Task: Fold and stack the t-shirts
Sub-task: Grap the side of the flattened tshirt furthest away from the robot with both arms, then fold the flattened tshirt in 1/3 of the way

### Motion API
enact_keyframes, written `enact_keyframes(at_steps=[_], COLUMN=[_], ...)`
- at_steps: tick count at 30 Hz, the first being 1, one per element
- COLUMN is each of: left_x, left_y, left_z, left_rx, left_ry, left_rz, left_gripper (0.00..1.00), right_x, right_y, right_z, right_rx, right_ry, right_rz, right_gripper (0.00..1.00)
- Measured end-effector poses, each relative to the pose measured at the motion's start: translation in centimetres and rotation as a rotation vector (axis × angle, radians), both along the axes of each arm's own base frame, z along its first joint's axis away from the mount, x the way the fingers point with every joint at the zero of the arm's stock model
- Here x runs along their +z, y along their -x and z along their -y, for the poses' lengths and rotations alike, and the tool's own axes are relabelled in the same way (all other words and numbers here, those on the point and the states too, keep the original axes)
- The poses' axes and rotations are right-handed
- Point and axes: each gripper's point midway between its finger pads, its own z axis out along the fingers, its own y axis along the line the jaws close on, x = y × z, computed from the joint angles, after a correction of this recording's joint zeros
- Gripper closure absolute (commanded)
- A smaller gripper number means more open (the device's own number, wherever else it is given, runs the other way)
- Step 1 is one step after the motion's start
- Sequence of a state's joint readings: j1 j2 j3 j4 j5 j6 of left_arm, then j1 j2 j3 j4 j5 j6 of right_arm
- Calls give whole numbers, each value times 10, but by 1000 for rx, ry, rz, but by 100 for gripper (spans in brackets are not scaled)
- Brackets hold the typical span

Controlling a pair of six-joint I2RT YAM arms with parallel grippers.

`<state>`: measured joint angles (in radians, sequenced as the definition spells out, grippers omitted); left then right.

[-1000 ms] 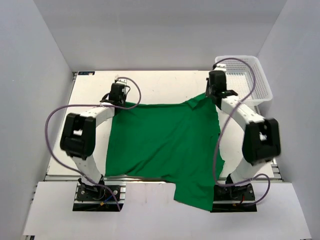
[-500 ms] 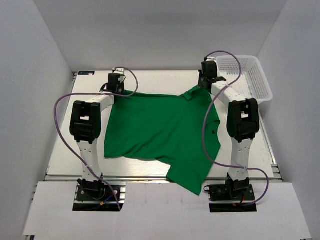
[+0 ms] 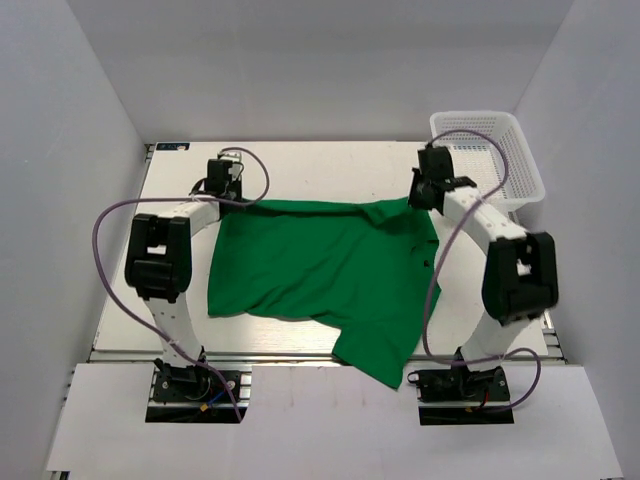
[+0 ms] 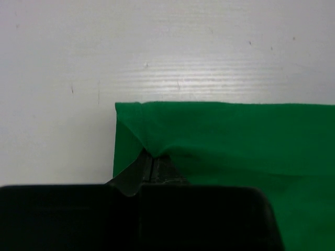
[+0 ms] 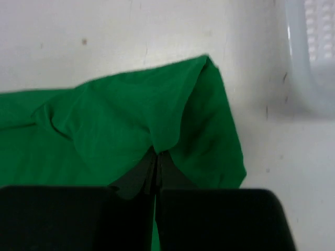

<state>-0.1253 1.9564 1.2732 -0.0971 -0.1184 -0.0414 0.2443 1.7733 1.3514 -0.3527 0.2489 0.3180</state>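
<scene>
The bright green t-shirt point(image 3: 320, 270) lies spread over the white table, one part hanging over the near edge at the bottom. My left gripper point(image 3: 226, 197) is shut on its far left corner; in the left wrist view the fabric point(image 4: 220, 136) bunches into the closed tips of the left gripper point(image 4: 153, 157). My right gripper point(image 3: 420, 200) is shut on its far right corner; in the right wrist view the cloth point(image 5: 131, 115) is pinched in the closed tips of the right gripper point(image 5: 157, 152). Both hold the far edge low over the table.
A white plastic mesh basket point(image 3: 520, 175) stands at the far right corner, just right of my right gripper; its rim shows in the right wrist view point(image 5: 303, 68). Grey walls close the table on three sides. Purple cables loop off both arms.
Both grippers carried the shirt's far edge away from the bases, then both came back. The shirt slid further onto the table, with less hanging over the near edge.
</scene>
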Motion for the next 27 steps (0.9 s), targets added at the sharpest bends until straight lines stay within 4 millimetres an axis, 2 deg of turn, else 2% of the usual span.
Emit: enact_keyframes(at_steps=[4, 9, 12, 17, 19, 24, 25, 26, 27], left_x=[11, 32, 38, 33, 28, 9, 5, 2, -2], left_y=[19, 33, 43, 68, 79, 108, 112, 116, 121], left_z=[-1, -3, -5, -10, -12, -16, -17, -18, -19], left_rx=[8, 19, 30, 55, 62, 88, 93, 100, 110], left_ry=[13, 23, 27, 27, 28, 31, 29, 27, 24], left_rz=[-1, 23, 28, -4, -20, -76, -89, -102, -116], left_gripper=[100, 100, 100, 100, 100, 100, 93, 82, 67], right_x=[-1, -14, -10, 14, 17, -9, -18, -26, -34], right_y=[46, 88, 112, 132, 138, 163, 170, 177, 183], right_z=[-5, -10, -11, -15, -15, -23, -25, -27, -28], right_rx=[16, 25, 29, 39, 44, 74, 81, 89, 91], right_ry=[-79, -144, -178, -228, -241, -283, -290, -298, -302], right_rz=[-25, -86, -96, -41, -27, -98, -125, -149, -172], right_gripper=[100, 100, 100, 100, 100, 100, 100, 99, 89])
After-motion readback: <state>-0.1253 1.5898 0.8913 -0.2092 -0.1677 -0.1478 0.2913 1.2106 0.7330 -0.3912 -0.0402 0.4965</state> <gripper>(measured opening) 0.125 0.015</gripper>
